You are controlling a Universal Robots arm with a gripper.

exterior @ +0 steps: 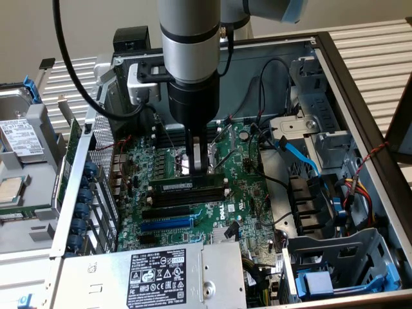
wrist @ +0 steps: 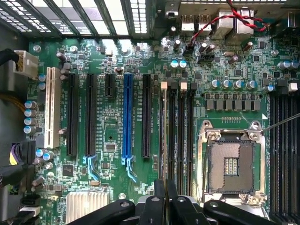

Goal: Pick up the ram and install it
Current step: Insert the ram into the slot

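Note:
The ram (exterior: 187, 185) is a long dark strip with a small white label. It stands on edge along the black memory slots (exterior: 190, 198) in the middle of the green motherboard (exterior: 251, 187). My gripper (exterior: 199, 167) comes straight down onto its top edge, fingers shut on the ram. In the wrist view the ram (wrist: 162, 131) shows edge-on, lined up over the memory slot nearest the expansion slots, and its end runs between my gripper's fingers (wrist: 164, 190). Whether it is pushed fully into the slot is unclear.
A blue expansion slot (wrist: 126, 117) and black ones lie beside the memory slots (wrist: 180, 136). The bare CPU socket (wrist: 232, 164) sits on their other side. The power supply (exterior: 161, 277), blue cables (exterior: 299, 154) and drive cages (exterior: 335, 257) crowd the case. A hard drive (exterior: 19, 138) lies outside it.

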